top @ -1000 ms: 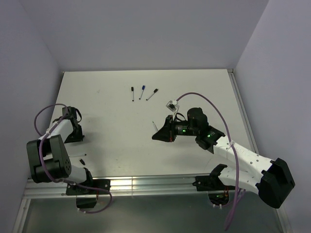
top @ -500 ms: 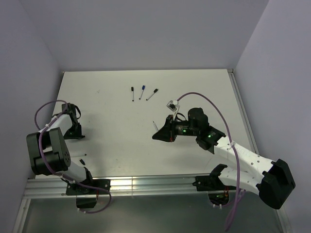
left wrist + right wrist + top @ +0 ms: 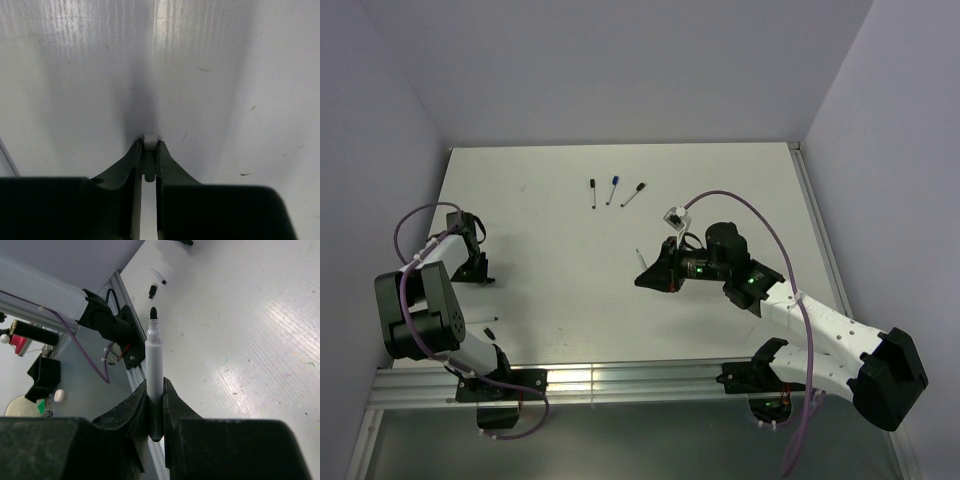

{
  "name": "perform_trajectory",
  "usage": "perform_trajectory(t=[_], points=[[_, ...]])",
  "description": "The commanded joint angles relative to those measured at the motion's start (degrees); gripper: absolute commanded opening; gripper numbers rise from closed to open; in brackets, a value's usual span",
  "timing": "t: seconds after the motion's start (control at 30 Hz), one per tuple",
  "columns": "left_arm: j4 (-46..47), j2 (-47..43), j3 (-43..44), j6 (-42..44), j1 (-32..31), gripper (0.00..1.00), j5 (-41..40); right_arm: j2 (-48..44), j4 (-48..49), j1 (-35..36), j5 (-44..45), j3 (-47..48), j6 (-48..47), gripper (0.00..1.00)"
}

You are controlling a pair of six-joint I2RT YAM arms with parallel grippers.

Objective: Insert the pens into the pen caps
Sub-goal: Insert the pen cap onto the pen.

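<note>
My right gripper (image 3: 642, 278) hovers over the table's middle, shut on a white-barrelled pen (image 3: 154, 357) whose black tip points away from the wrist past the fingertips (image 3: 169, 390). My left gripper (image 3: 471, 264) is down at the table's left edge. In the left wrist view it (image 3: 149, 146) is shut on a short stubby piece with a white end (image 3: 149, 140); I cannot tell whether that is a pen or a cap. Three more pens lie at the back: black-ended (image 3: 592, 192), blue-ended (image 3: 612, 189) and black-ended (image 3: 633, 193). A small black cap (image 3: 152, 290) and a thin white pen (image 3: 157, 276) lie near the left arm's base.
The table (image 3: 560, 290) is white, with a raised rim on the right (image 3: 817, 240) and an aluminium rail along the near edge (image 3: 620, 378). Purple cables loop off both arms (image 3: 740, 212). Grey walls stand close at the left and back.
My left gripper has shifted slightly toward the back along the left edge and its arm has swung a little. My right gripper with the pen has barely moved.
</note>
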Motion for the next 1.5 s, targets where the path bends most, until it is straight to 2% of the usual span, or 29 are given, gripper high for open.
perform_trajectory(t=[0.0,0.17,0.2,0.33,0.4,0.5,0.6,0.73,0.77,0.87,0.93,0.97,1.0,1.07,1.23,1.4,1.47], points=[[4.2,1.8,-2.0,4.7,0.3,0.0,3.7,-1.4,-0.4,-0.2,1.8,0.7,-2.0,0.0],[4.9,-3.6,-0.3,10.8,-0.2,0.0,6.2,-0.4,-2.1,-0.4,3.1,1.1,-2.9,0.0],[5.3,-4.9,1.3,14.2,-0.5,0.0,6.7,-0.4,-2.5,-0.5,3.5,1.4,-3.5,0.0],[8.8,-11.3,7.0,26.1,-3.2,0.0,15.7,-2.0,-3.5,-0.5,4.4,2.0,-4.3,0.0],[11.5,-13.4,10.1,32.6,-4.3,0.0,23.7,-1.6,-3.1,-0.5,3.3,3.0,-4.4,0.0],[18.1,-18.9,11.5,38.0,-7.9,0.0,33.7,0.2,-3.8,-0.5,2.5,5.8,-4.3,0.0],[25.7,-23.5,11.8,39.5,-11.7,0.0,41.8,4.4,-4.0,-0.4,2.1,9.6,-2.8,0.0],[33.9,-25.7,11.1,39.4,-18.0,0.0,48.9,7.7,-0.5,0.4,2.4,12.7,-0.7,0.0],[38.8,-26.1,9.8,39.0,-18.6,0.0,50.1,8.2,-0.3,0.9,3.7,14.3,-0.8,0.0],[43.3,-26.1,9.0,37.4,-20.1,0.0,54.6,11.0,-3.7,1.0,5.9,19.4,-2.3,0.0],[47.0,-24.8,8.7,35.4,-22.4,0.0,57.1,13.2,-4.4,1.1,6.1,21.3,-1.8,0.0],[49.0,-24.6,7.1,31.7,-23.0,0.0,58.2,14.1,-4.5,1.5,6.1,23.3,-1.6,0.0],[57.0,-24.6,5.8,29.0,-23.3,0.01,59.3,14.8,-4.7,2.0,6.2,24.3,-1.7,0.0],[64.2,-24.5,3.6,24.8,-23.4,0.0,62.0,16.6,-5.2,2.8,7.0,27.3,-2.0,0.0],[74.6,-24.7,1.6,18.4,-23.4,0.0,61.6,19.9,-2.4,3.5,6.7,30.1,0.9,0.0],[77.6,-23.0,2.2,16.2,-24.3,0.01,58.4,21.5,-1.7,3.5,7.8,32.5,1.5,0.0],[82.7,-22.3,1.1,14.2,-24.4,0.0,58.8,21.9,-1.3,3.5,8.2,33.5,1.6,0.0]])
